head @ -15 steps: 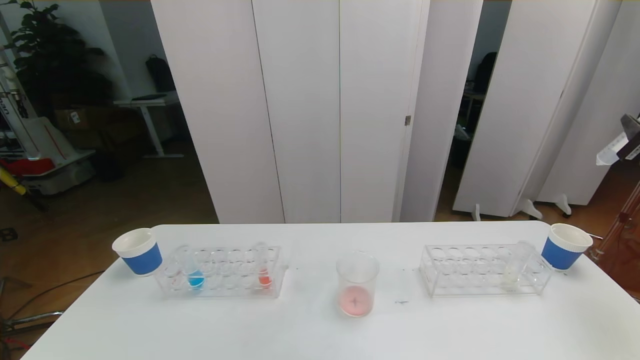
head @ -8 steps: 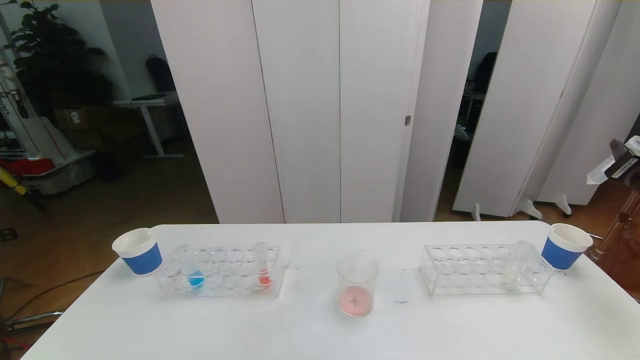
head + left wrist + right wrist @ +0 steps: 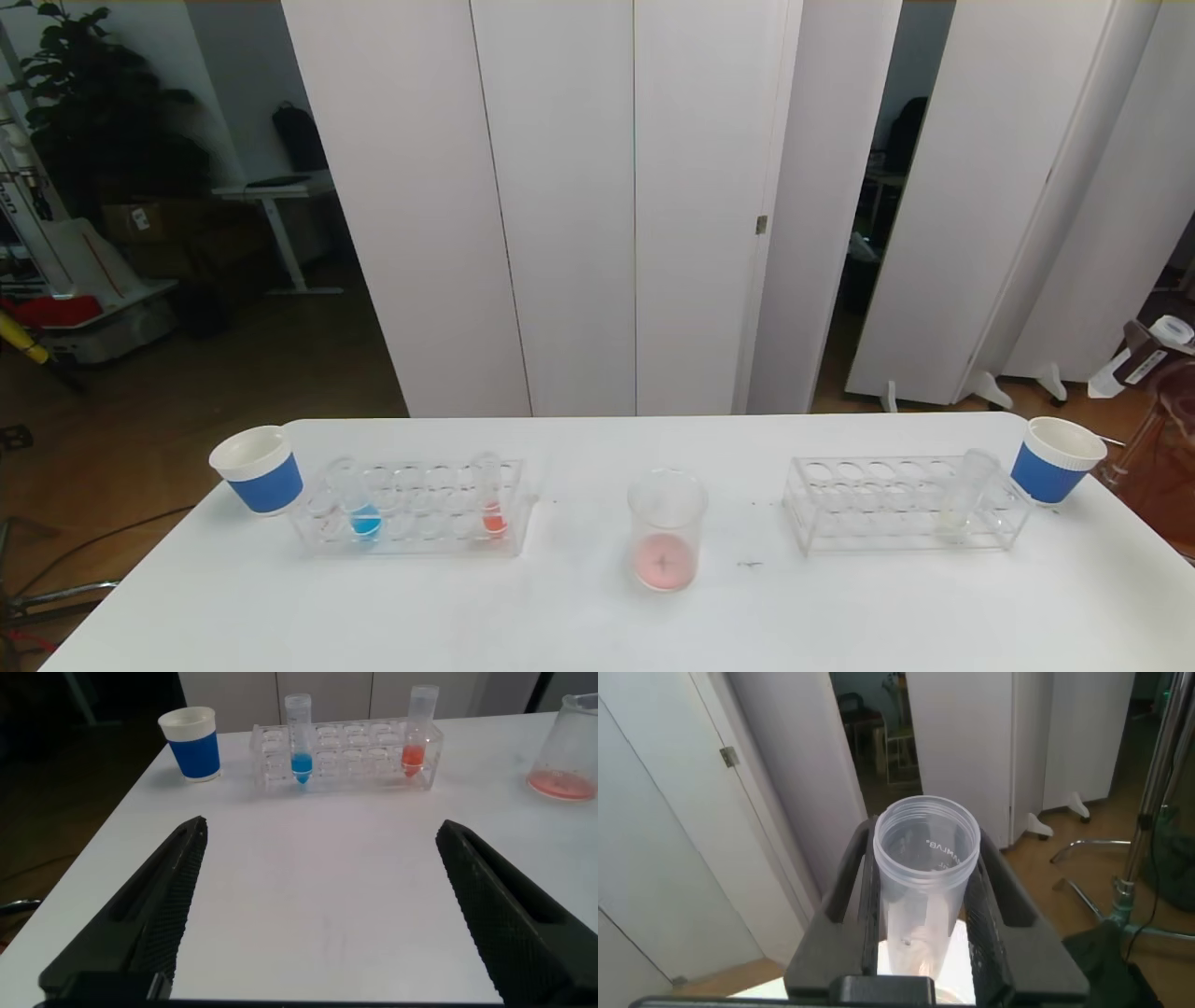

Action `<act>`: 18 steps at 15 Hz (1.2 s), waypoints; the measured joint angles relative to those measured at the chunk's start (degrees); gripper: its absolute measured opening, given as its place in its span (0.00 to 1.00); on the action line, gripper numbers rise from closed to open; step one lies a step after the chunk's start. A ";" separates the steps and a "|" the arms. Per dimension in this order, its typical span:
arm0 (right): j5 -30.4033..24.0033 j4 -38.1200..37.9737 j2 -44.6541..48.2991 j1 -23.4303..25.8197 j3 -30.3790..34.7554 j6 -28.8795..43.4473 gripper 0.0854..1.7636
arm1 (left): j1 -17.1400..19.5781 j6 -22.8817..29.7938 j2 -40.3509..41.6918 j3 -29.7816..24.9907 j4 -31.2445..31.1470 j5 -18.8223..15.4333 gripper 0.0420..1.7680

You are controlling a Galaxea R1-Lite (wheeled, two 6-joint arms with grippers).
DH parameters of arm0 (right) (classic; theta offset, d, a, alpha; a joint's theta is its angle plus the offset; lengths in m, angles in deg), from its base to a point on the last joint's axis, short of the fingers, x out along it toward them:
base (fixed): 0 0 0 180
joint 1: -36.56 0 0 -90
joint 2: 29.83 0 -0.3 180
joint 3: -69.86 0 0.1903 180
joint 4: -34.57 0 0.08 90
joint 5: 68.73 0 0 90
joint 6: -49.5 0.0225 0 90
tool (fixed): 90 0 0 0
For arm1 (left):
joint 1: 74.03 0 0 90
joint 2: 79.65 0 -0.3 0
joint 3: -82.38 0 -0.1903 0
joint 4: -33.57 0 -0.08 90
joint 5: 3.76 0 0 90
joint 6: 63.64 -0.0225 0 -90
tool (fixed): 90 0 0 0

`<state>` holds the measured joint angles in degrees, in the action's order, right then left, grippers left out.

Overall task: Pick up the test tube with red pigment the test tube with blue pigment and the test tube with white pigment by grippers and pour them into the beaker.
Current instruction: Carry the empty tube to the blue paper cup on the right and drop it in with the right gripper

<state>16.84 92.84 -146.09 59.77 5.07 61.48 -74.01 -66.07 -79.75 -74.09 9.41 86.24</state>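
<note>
a: white table (image 3: 579, 625) holds the clear beaker (image 3: 666, 527) with pink residue mid-table, blue-pigment tube (image 3: 359, 509) racked left

b: right gripper (image 3: 924, 952) clamps an empty clear tube (image 3: 926, 873) off the right edge; left gripper (image 3: 318, 915) gapes wide, empty

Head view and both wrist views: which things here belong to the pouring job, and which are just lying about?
Job:
beaker with pink residue
blue-pigment tube
white-pigment tube
orange-red tube
empty tube clamped in right gripper
open left gripper

Lying about:
left cup
right cup
two racks
table
</note>
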 joint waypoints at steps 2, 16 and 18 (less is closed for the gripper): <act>0.02 0.09 -1.18 -0.06 1.29 -0.11 0.31 | 0.00 -0.02 0.00 -0.02 0.00 0.00 0.99; 0.10 1.82 -8.70 -0.87 2.40 -0.72 0.31 | 0.02 0.00 0.00 -0.05 0.02 0.00 0.99; 0.07 1.82 -9.65 -0.87 2.29 -0.74 0.31 | 0.00 0.00 0.00 -0.02 0.02 0.00 0.99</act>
<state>16.91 94.66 -155.74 58.91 7.36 60.74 -74.01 -66.07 -79.75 -74.12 9.44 86.24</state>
